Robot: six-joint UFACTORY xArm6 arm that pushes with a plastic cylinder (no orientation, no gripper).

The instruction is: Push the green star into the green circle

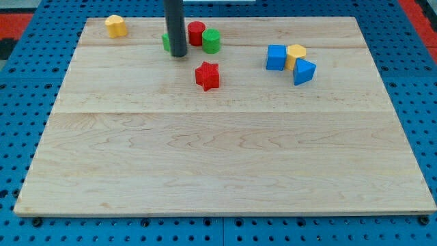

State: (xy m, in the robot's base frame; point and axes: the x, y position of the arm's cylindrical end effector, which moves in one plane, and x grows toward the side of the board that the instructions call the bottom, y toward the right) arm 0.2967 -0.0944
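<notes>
The green star (pixel 166 42) is near the view's top, mostly hidden behind my dark rod; only its left edge shows. My tip (pixel 179 54) rests on the board right in front of the star, touching or nearly touching it. The green circle (pixel 212 41) stands to the star's right, with a red circle (pixel 196 33) between them and slightly farther up. The green circle touches the red circle.
A red star (pixel 207 75) lies below the green circle. A yellow block (pixel 116 26) sits at the top left. A blue cube (pixel 276 57), a yellow block (pixel 296 55) and a blue triangle (pixel 304 71) cluster at the right. The wooden board (pixel 218 157) lies on a blue pegboard.
</notes>
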